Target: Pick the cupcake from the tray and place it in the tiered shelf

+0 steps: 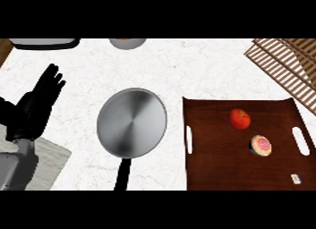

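The cupcake (261,145), pink-topped in a dark case, sits on the dark brown tray (213,156) at the right, just below a red tomato-like fruit (239,118). The wooden slatted tiered shelf (293,67) stands at the upper right, beyond the tray's far corner. My left hand (40,103) rests open at the left edge, fingers pointing up, far from the tray. No right hand shows anywhere in the head view.
A steel frying pan (132,121) with a black handle lies between my left hand and the tray. A small white object (296,178) sits near the tray's front right corner. A grey appliance (44,43) and a bowl (127,43) line the far edge.
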Controlling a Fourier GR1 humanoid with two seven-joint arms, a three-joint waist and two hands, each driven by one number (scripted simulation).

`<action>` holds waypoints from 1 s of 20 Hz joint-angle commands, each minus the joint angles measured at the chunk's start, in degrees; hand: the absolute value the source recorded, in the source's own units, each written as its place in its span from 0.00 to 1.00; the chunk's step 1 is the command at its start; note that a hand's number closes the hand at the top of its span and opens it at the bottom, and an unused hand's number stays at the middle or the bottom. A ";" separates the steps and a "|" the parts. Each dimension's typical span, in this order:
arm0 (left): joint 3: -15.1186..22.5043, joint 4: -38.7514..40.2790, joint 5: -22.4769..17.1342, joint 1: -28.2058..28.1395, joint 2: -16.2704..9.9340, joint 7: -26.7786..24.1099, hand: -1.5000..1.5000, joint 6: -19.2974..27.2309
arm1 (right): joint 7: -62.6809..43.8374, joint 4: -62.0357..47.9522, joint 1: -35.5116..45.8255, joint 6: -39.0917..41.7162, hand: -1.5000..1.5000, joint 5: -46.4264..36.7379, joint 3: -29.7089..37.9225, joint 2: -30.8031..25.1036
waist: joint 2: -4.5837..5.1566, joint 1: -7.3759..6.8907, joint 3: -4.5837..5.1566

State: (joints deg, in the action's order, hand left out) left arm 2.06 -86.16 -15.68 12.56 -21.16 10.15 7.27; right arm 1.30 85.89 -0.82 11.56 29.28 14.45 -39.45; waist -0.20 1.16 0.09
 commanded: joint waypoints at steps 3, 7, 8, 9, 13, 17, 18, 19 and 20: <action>0.69 -0.47 0.27 0.54 0.76 0.10 0.50 -0.16 | -11.91 8.11 -3.04 4.32 0.00 -10.63 -7.49 -13.08 | 0.07 -0.71 0.25; 1.34 0.46 1.51 0.98 1.11 -0.31 0.50 0.40 | -18.58 13.89 -1.51 2.20 0.00 -23.57 -10.18 -23.23 | 0.27 -1.28 0.38; 0.51 -0.20 0.90 2.39 0.34 1.42 0.50 0.51 | -20.27 13.34 -0.82 2.90 0.00 -25.55 -10.16 -25.71 | 0.30 -1.74 0.24; -0.58 -0.07 -0.47 2.13 -0.98 1.17 0.50 -1.61 | -23.06 16.80 -0.83 0.44 0.00 -28.09 -13.91 -23.13 | 0.30 -2.22 0.18; -0.79 3.64 0.67 3.85 1.05 -0.91 0.50 -1.25 | -38.22 23.27 3.79 -1.26 0.00 -30.13 -20.12 -18.61 | 0.41 -1.65 0.02; 0.62 1.28 1.28 1.15 2.09 -0.03 0.50 -2.17 | -47.40 21.64 12.68 0.82 0.00 -33.94 -27.09 -12.71 | 0.38 -2.44 -0.03; -0.08 1.08 2.03 3.17 2.61 1.61 0.50 0.06 | -49.77 27.87 8.45 -0.34 0.00 -35.43 -27.95 -11.42 | 0.18 -1.44 -0.05; -0.88 2.82 1.60 2.50 2.12 0.54 0.50 -1.63 | -47.05 21.09 11.21 4.36 0.00 -34.47 -26.57 -12.70 | 0.30 -1.67 -0.06; -1.68 5.28 0.98 2.52 1.66 -2.51 0.50 -3.59 | -52.07 23.78 12.48 2.78 0.00 -37.09 -31.06 -10.25 | 0.38 -1.86 -0.02</action>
State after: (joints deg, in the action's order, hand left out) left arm 1.88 -83.70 -14.19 14.76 -19.14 9.73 5.88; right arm -43.08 108.49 7.85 12.75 -4.06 -10.92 -53.08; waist 0.10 -0.66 0.10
